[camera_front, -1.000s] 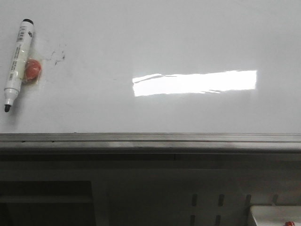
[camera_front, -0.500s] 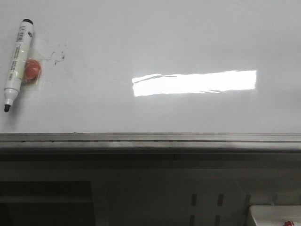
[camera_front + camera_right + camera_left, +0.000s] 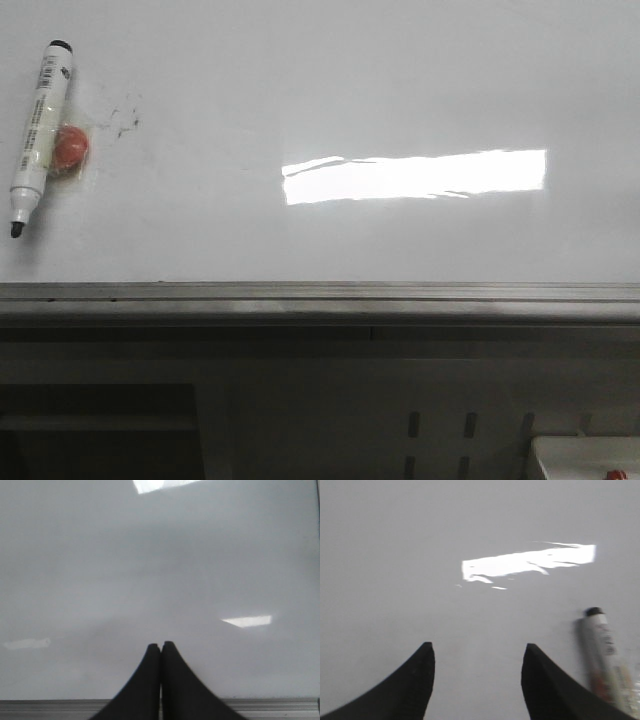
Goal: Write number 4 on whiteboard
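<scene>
The whiteboard (image 3: 400, 90) is glossy white and unmarked except faint smudge specks (image 3: 125, 120), with a grey rail (image 3: 320, 298) at 6 o'clock. A marker (image 3: 38, 135) lies at 10 o'clock. Left gripper (image 3: 477, 652) jaws apart; right gripper (image 3: 161, 647) jaws pressed together, empty.

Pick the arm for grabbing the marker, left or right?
Left. Its pincer is open with the marker lying on the whiteboard right beside it. The right pincer is shut and its view shows no marker.
</scene>
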Controlling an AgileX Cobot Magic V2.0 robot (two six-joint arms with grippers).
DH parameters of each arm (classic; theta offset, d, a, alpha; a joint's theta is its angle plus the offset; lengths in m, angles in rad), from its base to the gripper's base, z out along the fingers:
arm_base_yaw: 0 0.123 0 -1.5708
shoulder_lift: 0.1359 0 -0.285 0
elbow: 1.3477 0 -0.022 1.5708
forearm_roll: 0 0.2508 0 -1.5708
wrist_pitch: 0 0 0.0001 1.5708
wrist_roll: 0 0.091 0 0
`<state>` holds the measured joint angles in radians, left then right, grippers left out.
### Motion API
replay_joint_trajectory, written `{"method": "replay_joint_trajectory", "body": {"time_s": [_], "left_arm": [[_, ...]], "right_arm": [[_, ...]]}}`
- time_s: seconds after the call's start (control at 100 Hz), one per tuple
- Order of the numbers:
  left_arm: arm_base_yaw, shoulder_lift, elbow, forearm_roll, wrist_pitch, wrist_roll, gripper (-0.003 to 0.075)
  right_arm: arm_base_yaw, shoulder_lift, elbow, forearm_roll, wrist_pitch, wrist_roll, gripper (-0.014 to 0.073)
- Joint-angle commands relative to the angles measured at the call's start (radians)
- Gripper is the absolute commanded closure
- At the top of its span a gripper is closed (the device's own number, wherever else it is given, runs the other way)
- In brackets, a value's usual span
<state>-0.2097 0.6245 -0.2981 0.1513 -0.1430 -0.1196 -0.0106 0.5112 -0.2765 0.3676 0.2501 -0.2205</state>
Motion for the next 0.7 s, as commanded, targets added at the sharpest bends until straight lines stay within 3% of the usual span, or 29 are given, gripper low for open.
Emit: {"method": "replay_joint_trajectory", "body": {"time_s": [0.0,0.1,0.24,0.69], "left_arm": [[-0.118,0.051,-0.028,-0.028,-0.117,-0.003,0.0318],[-0.264,0.111,-0.028,-0.105,-0.119,-0.003,0.0315],[-0.370,0.214,-0.028,-0.146,-0.156,-0.003,0.0308],[-0.376,0.416,-0.028,-0.260,-0.211,-0.003,0.0312]], "right_arm": [[-0.003,0.011,-0.037,-0.009,-0.068,-0.011,0.0649],[-0.003,0.011,-0.037,-0.009,-0.068,-0.011,0.0649],[-0.003,0.011,-0.037,-0.009,-0.068,-0.011,0.0649],[-0.003,0.011,-0.037,-0.009,-0.060,-0.011,0.0649]]}}
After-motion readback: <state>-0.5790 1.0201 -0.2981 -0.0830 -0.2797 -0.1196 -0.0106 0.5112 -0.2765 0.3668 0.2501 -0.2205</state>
